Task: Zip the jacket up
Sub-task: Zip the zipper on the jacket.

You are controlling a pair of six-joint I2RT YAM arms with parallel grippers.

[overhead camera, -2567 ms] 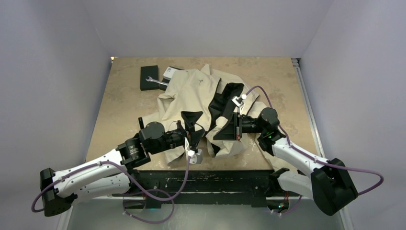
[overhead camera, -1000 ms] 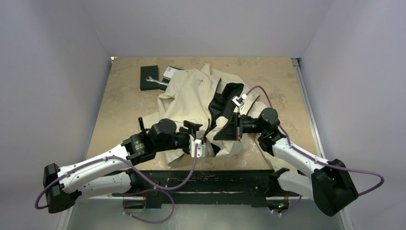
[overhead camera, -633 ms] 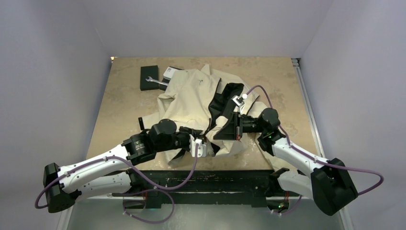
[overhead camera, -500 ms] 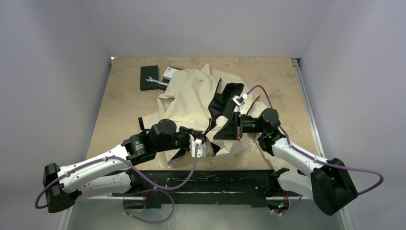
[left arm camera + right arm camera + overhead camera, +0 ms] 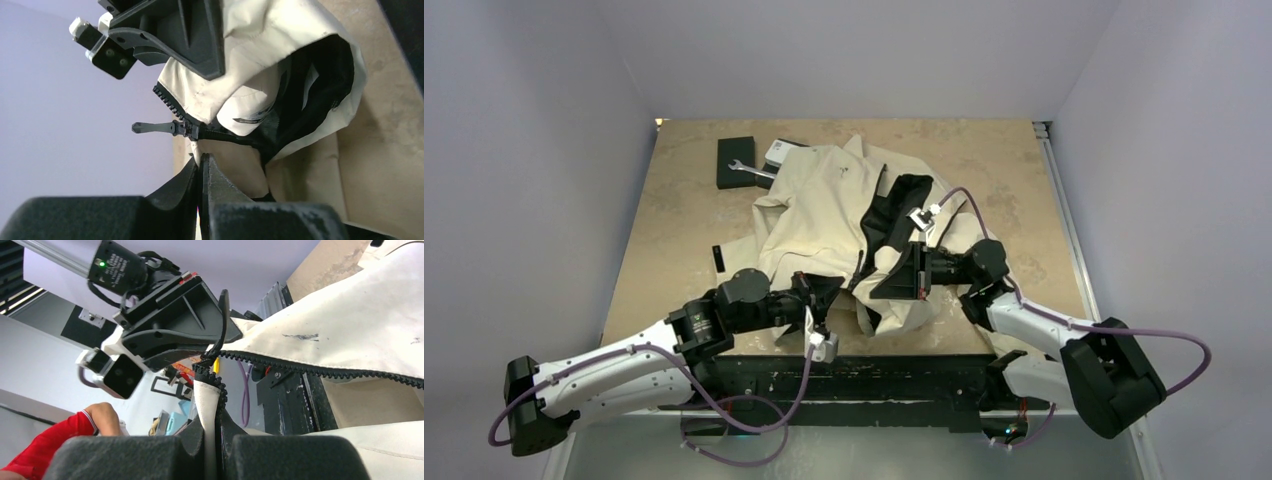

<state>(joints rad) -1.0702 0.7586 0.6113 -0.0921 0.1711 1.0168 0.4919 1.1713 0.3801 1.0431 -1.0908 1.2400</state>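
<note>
Near table edge, centre: both claws at the jacket (image 5: 819, 205) hem, zipper undone.
Far left, white item (image 5: 780, 150) half hidden under the cloth, beside black box (image 5: 734, 150) and wrench (image 5: 750, 171). Left gripper (image 5: 199, 160) pressed together below zipper pull (image 5: 150, 127); cloth between its tips unclear. Jacket cream, crumpled, black lining showing, spread mid-table from far side to near edge. Right gripper (image 5: 212, 424) pinches the toothed edge. Bare table (image 5: 674, 230) both sides.

The cream-beige thin fabric jacket (image 5: 819, 205) with black lining lies crumpled and unzipped mid-bench (image 5: 674, 230), its near zipper edges lifted.
</note>
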